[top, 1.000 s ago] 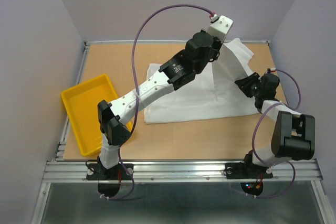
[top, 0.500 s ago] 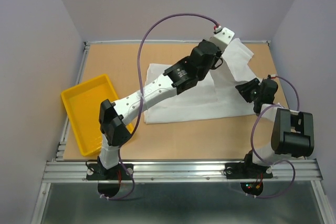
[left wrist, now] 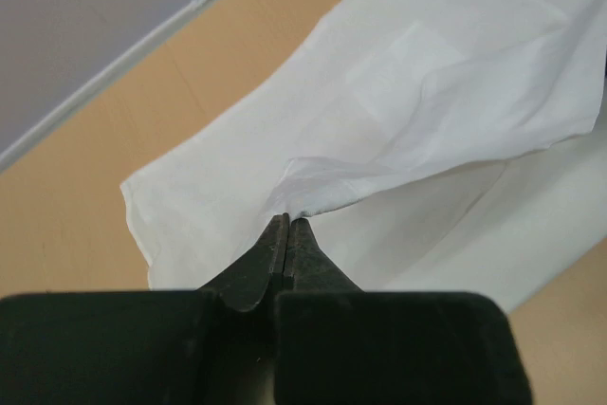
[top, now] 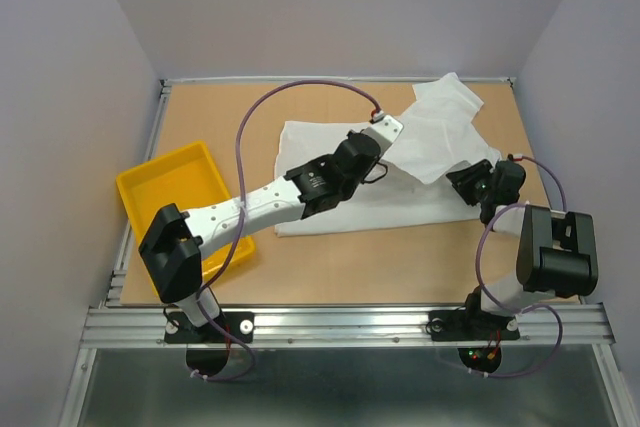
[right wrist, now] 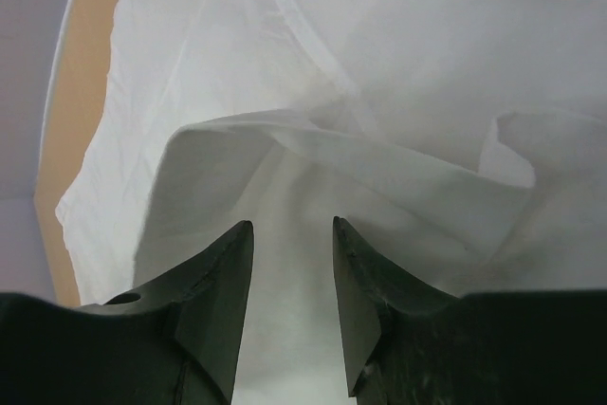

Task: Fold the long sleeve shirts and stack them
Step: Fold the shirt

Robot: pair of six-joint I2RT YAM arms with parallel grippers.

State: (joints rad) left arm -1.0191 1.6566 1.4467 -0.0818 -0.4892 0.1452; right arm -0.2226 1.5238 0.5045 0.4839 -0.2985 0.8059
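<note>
One white long sleeve shirt [top: 405,199] lies spread across the middle and right of the wooden table. My left gripper [top: 393,141] is shut on a pinch of its fabric; in the left wrist view the cloth [left wrist: 427,92] rises from the closed fingertips [left wrist: 287,222] and drapes away to the right. That lifted part [top: 435,127] trails back toward the far right corner. My right gripper [top: 463,180] stands open low over the shirt's right edge. In the right wrist view a raised fold of cloth [right wrist: 379,173] lies just beyond the gap [right wrist: 292,227], with nothing held.
A yellow plastic tray [top: 150,197] sits at the table's left edge, partly under the left arm. A metal rail [top: 300,79] borders the table's back, and grey walls close in on three sides. Bare wood [top: 350,267] shows in front of the shirt.
The left arm has come down and back toward the table's middle, drawing the pinched cloth over the shirt. The right gripper has stayed almost where it was.
</note>
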